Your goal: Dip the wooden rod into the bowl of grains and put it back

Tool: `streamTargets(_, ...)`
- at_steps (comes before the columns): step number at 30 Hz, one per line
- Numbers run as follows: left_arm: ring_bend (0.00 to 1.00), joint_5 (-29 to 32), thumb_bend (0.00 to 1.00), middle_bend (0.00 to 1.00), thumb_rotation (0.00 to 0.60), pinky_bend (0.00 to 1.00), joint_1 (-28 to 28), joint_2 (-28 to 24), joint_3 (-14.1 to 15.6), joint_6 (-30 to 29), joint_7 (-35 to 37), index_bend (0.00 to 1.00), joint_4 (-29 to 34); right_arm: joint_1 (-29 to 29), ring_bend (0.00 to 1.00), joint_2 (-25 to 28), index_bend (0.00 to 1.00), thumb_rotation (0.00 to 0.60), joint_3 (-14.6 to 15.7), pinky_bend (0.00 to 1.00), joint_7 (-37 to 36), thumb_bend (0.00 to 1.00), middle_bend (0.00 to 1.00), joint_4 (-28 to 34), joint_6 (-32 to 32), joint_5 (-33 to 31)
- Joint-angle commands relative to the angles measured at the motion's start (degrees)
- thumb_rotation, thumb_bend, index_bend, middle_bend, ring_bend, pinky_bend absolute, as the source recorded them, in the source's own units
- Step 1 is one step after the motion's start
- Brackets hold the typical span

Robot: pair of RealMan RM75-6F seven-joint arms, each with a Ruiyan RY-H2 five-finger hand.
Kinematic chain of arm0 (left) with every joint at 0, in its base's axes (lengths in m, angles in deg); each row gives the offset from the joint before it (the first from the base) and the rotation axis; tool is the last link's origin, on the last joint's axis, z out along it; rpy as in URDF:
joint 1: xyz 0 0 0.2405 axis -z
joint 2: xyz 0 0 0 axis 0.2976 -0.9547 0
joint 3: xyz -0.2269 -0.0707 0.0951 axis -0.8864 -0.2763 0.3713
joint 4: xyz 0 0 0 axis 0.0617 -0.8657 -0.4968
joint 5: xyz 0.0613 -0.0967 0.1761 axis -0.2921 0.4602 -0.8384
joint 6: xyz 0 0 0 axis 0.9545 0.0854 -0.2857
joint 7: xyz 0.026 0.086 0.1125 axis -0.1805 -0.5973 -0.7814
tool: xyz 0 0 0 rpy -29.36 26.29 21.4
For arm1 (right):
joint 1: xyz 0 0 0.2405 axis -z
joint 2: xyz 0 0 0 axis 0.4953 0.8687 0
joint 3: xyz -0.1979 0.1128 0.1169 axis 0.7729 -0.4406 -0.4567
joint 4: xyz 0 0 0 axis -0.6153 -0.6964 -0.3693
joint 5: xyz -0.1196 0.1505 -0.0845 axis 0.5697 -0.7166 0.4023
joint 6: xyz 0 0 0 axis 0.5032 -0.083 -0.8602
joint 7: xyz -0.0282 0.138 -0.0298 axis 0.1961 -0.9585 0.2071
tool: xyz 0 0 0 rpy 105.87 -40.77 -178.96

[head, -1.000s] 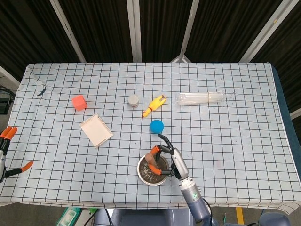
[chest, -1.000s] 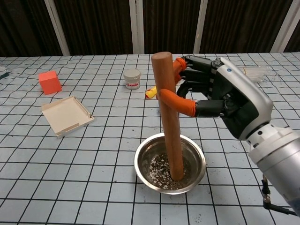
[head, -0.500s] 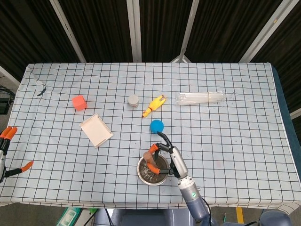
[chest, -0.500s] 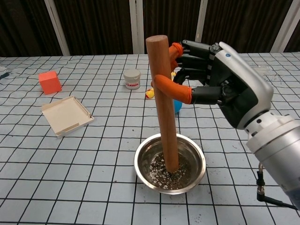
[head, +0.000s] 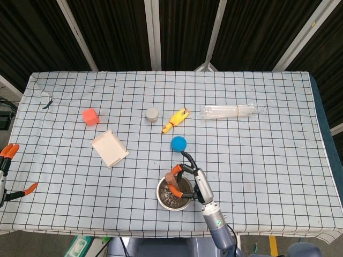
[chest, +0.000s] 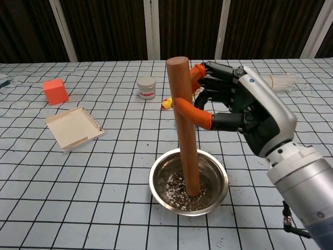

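A brown wooden rod (chest: 184, 125) stands nearly upright with its lower end in the grains of a steel bowl (chest: 158, 185). My right hand (chest: 239, 112) grips the rod near its upper half, orange fingertips wrapped around it. From the head view the bowl (head: 162, 199) sits near the table's front edge, with the right hand (head: 193, 181) over its right side and the rod (head: 172, 180) end showing. My left hand (head: 7, 171) hangs off the table's left edge, fingers apart, holding nothing.
A blue ball (head: 178, 143) lies just behind the bowl. Farther back are a yellow toy (head: 176, 119), a small grey jar (head: 152, 114), a clear plastic packet (head: 228, 111), an orange cube (head: 90, 116) and a shallow cream box (head: 109, 148).
The rod lifted and tilted slightly half a second ago, then came back down deeper into the grains. The left hand has not moved.
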Motion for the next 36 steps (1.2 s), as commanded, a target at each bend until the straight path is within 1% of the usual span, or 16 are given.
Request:
streamTargets(1, 0.00, 0.0, 0.06, 0.00, 0.600, 0.00, 0.0, 0.0, 0.0, 0.0, 0.0, 0.00, 0.0, 0.1, 0.65, -0.1, 0.73, 0.600, -0.1, 0.10, -0.3, 0.60, 0.64, -0.2, 0.0, -0.1)
streamTargets(5, 0.00, -0.1, 0.06, 0.00, 0.600, 0.00, 0.0, 0.0, 0.0, -0.1, 0.1, 0.00, 0.1, -0.2, 0.65, 0.4, 0.73, 0.600, -0.6, 0.10, -0.2, 0.60, 0.64, 0.5, -0.3, 0.3)
streamTargets(14, 0.00, 0.0, 0.06, 0.00, 0.600, 0.00, 0.0, -0.1, -0.1, -0.1, 0.4, 0.00, 0.1, -1.4, 0.65, 3.5, 0.73, 0.600, -1.9, 0.10, 3.8, 0.60, 0.64, 6.8, -1.0, 2.7)
streamTargets(19, 0.00, -0.2, 0.06, 0.00, 0.600, 0.00, 0.0, -0.1, 0.0, -0.1, 0.6, 0.00, 0.0, -1.9, 0.65, 7.6, 0.73, 0.600, -4.1, 0.10, 7.2, 0.60, 0.64, 11.5, -1.0, 2.8)
streamTargets(22, 0.00, -0.3, 0.06, 0.00, 0.600, 0.00, 0.0, -0.2, 0.0, -0.2, 0.8, 0.00, 0.0, -2.2, 0.65, 11.1, 0.73, 0.600, -5.8, 0.10, 9.2, 0.60, 0.64, 14.2, -0.7, 2.4)
streamTargets(26, 0.00, -0.4, 0.06, 0.00, 0.600, 0.00, -0.1, -0.2, 0.0, -0.2, 0.9, 0.00, -0.1, -1.9, 0.65, 15.5, 0.73, 0.600, -7.9, 0.10, 11.2, 0.60, 0.64, 16.0, -0.6, 1.2)
streamTargets(30, 0.00, -0.4, 0.06, 0.00, 0.600, 0.00, -0.1, -0.2, 0.0, -0.4, 0.8, 0.00, -0.1, -1.3, 0.65, 20.4, 0.73, 0.600, -9.5, 0.10, 12.7, 0.60, 0.64, 15.8, 0.3, -0.9)
streamTargets(32, 0.00, -0.3, 0.06, 0.00, 0.600, 0.00, -0.1, -0.1, 0.0, -0.4, 0.7, 0.00, 0.0, -0.5, 0.65, 24.6, 0.73, 0.600, -9.8, 0.10, 15.2, 0.60, 0.64, 11.4, 1.4, -2.4)
streamTargets(36, 0.00, -0.4, 0.06, 0.00, 0.600, 0.00, -0.2, 0.0, 0.0, -0.6, 0.4, 0.00, 0.2, -0.2, 0.65, 28.2, 0.73, 0.600, -9.3, 0.10, 16.9, 0.60, 0.64, 6.9, 3.4, -3.7)
